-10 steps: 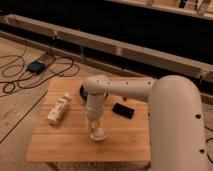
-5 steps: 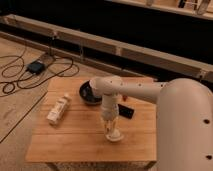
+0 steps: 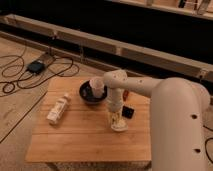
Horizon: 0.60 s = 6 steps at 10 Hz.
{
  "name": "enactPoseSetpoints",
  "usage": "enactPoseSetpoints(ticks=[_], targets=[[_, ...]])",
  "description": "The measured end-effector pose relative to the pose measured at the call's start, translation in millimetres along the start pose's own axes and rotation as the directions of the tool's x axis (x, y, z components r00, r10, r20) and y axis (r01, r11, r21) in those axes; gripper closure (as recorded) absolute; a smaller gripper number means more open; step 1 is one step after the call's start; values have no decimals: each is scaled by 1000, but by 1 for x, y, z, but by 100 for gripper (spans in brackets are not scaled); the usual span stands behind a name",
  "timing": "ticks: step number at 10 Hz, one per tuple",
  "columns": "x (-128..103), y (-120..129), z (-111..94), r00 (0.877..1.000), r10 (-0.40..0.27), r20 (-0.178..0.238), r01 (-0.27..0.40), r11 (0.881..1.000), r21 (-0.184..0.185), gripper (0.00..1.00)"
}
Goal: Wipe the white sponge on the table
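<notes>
My gripper (image 3: 118,121) points down at a slant onto the right half of the table (image 3: 75,137), a low square one with a light wooden slatted top. It is shut on the white sponge (image 3: 119,127), a small off-white block that shows just beneath the fingers and rests against the tabletop. The white arm comes in from the right and bends down over that spot, hiding most of the sponge.
A white bottle (image 3: 58,109) lies on the table's left side. A black bowl (image 3: 89,96) sits at the back middle, and a black flat device (image 3: 129,112) lies just right of the gripper. Black cables and a power brick (image 3: 36,66) lie on the floor to the left.
The gripper has slid to the right across the tabletop with the sponge under it, and now stands slightly farther back, close to the black device.
</notes>
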Motion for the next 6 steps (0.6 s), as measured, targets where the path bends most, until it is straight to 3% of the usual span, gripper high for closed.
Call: enactPoseSetpoints(ticks=[3, 6], targets=[[30, -30, -12, 996, -57, -62, 57, 998, -6, 100], [31, -90, -17, 984, -159, -85, 162, 986, 30, 100]])
